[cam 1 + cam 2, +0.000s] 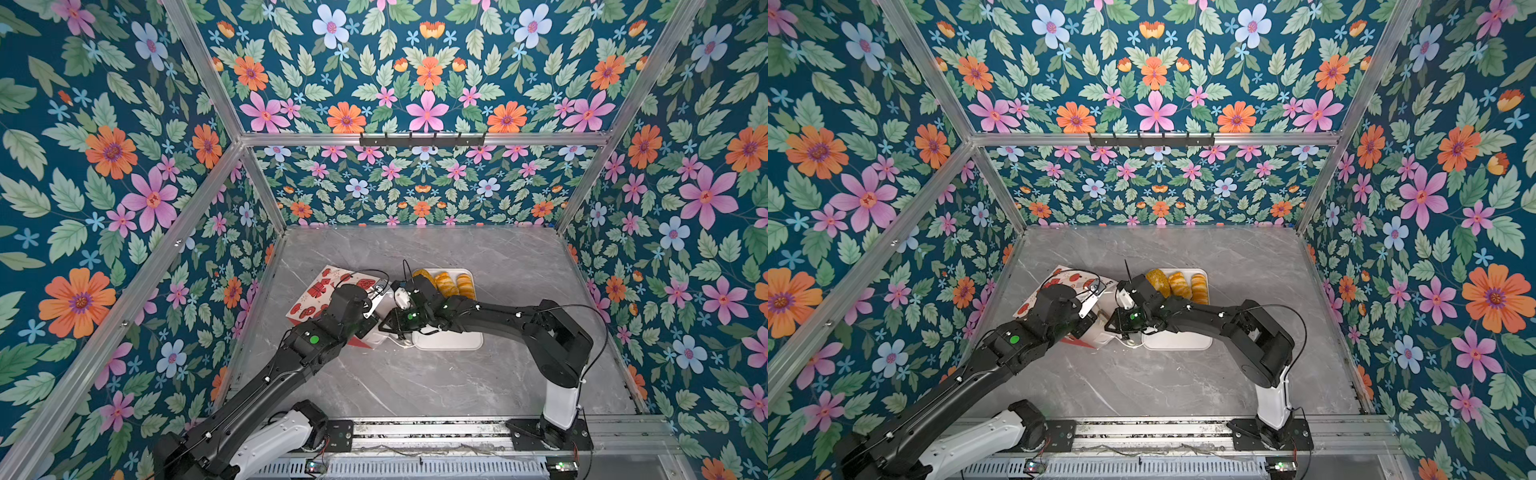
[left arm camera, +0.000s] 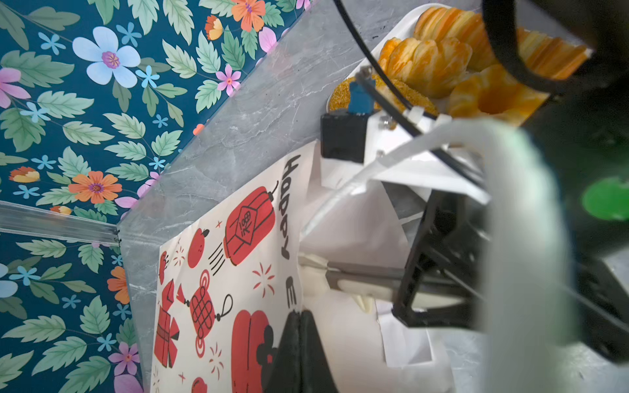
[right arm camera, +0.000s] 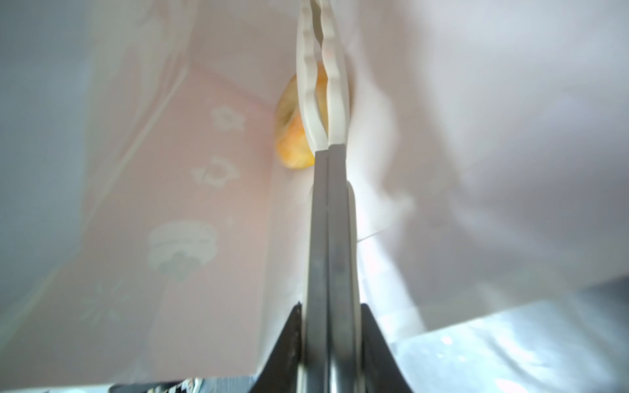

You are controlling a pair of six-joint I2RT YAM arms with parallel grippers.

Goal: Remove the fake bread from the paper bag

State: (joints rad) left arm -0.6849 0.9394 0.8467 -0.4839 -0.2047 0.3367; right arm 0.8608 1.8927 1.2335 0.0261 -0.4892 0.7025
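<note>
Bread sits deep in the bag; left hand pinches its rim open so the right hand's tongs reach in.

Grey marble table: paper bag on its side, white tray just beside.

robot test booth — floral walls
</note>
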